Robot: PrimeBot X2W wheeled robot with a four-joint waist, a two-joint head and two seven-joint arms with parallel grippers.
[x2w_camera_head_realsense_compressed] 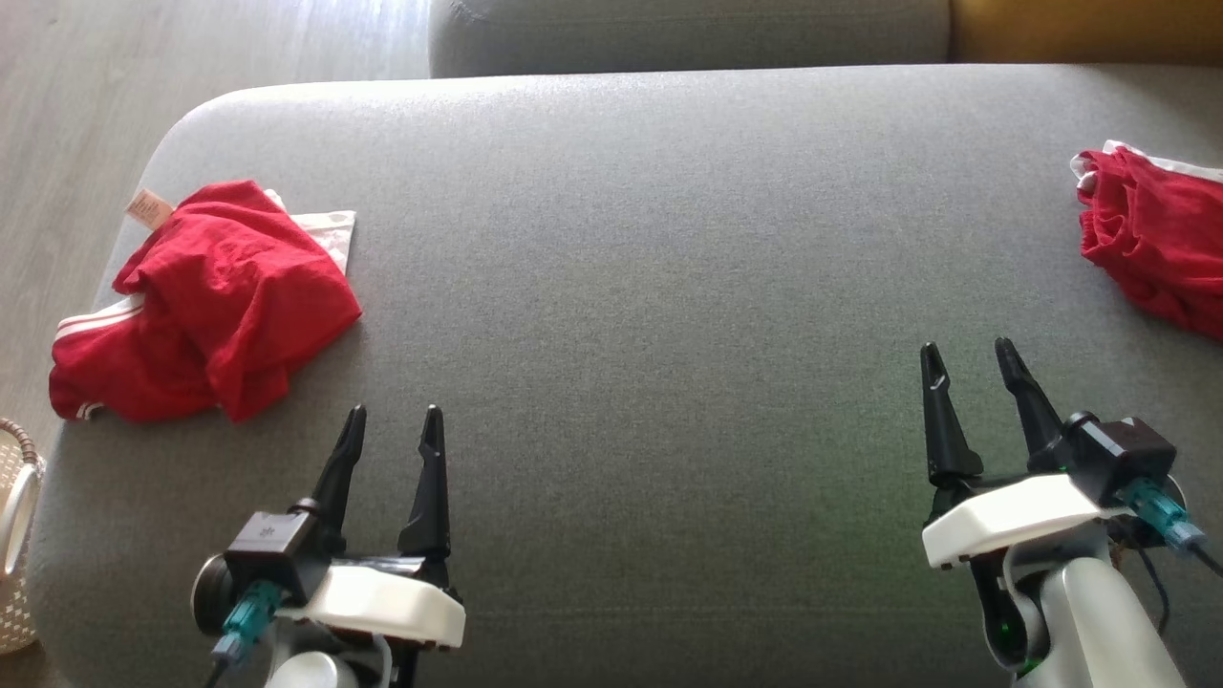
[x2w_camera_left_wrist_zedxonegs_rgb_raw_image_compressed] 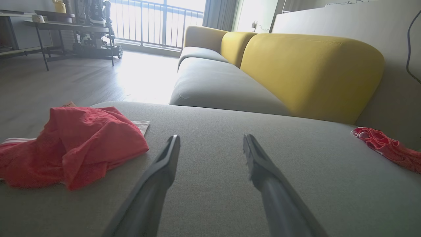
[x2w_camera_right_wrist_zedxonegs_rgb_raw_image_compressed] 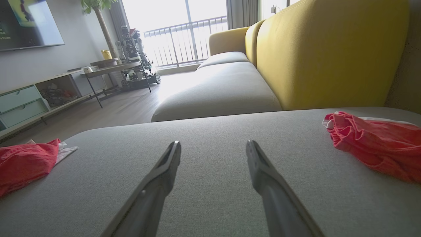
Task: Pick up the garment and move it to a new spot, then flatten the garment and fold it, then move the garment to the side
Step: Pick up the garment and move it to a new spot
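A crumpled red garment [x2w_camera_head_realsense_compressed: 205, 306] with white stripes lies at the left end of the grey sofa cushion [x2w_camera_head_realsense_compressed: 650, 248]. It shows too in the left wrist view [x2w_camera_left_wrist_zedxonegs_rgb_raw_image_compressed: 75, 144] and the right wrist view [x2w_camera_right_wrist_zedxonegs_rgb_raw_image_compressed: 24, 161]. A second red garment [x2w_camera_head_realsense_compressed: 1156, 239] is bunched at the right edge, seen as well in the wrist views [x2w_camera_left_wrist_zedxonegs_rgb_raw_image_compressed: 386, 146] [x2w_camera_right_wrist_zedxonegs_rgb_raw_image_compressed: 375, 141]. My left gripper [x2w_camera_head_realsense_compressed: 394, 419] hovers open just right of and below the left garment, empty. My right gripper [x2w_camera_head_realsense_compressed: 965, 354] stands open and empty, left of and below the right garment.
A white woven basket [x2w_camera_head_realsense_compressed: 14, 535] sits on the floor by the cushion's left corner. Yellow backrests [x2w_camera_left_wrist_zedxonegs_rgb_raw_image_compressed: 312, 69] rise behind the sofa. Another grey seat [x2w_camera_head_realsense_compressed: 688, 33] adjoins the far edge. A low table [x2w_camera_left_wrist_zedxonegs_rgb_raw_image_compressed: 65, 28] and wooden floor [x2w_camera_left_wrist_zedxonegs_rgb_raw_image_compressed: 65, 79] lie beyond.
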